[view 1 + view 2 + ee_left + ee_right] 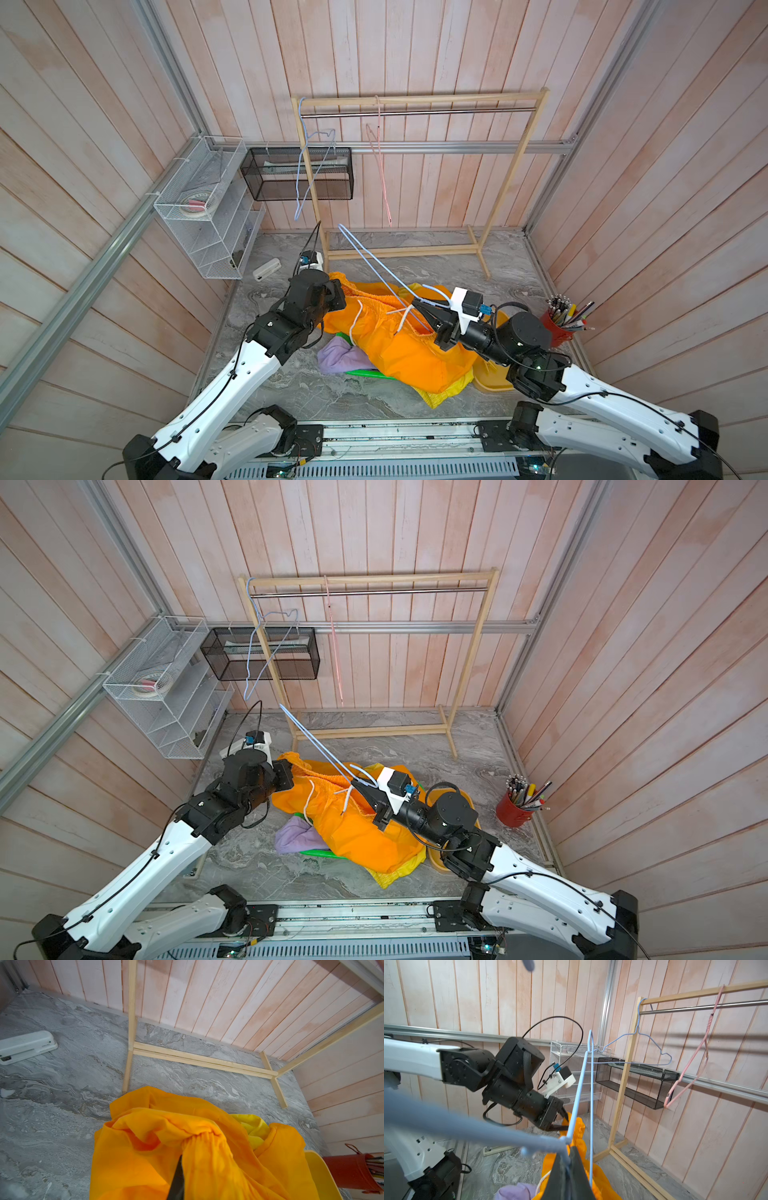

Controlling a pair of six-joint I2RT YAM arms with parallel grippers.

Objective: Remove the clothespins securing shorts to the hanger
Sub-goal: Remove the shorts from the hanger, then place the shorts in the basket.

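On the grey marble surface [291, 386] lay limp, light orange fabric shorts [399, 353]. The left pincer [562, 1124] pinched their far-left edge, likely a sound hold. The right pincer [568, 1164] clamped the stiff pale-blue wire hanger [546, 1141]. No clothespins showed.

Grey marbled bench [374, 266], and plenty sat on it. A wooden rack [399, 250] stood at the back by the wall, and a white stapler [267, 269] lay near its left foot. A red cup [557, 332] of pens stood far right, with a yellow tray [496, 380] near it. In the middle lay the lilac shorts [340, 357] and yellow shorts [444, 395], with the orange shorts [399, 349] heaped over them and a green edge [365, 374] showing beneath.
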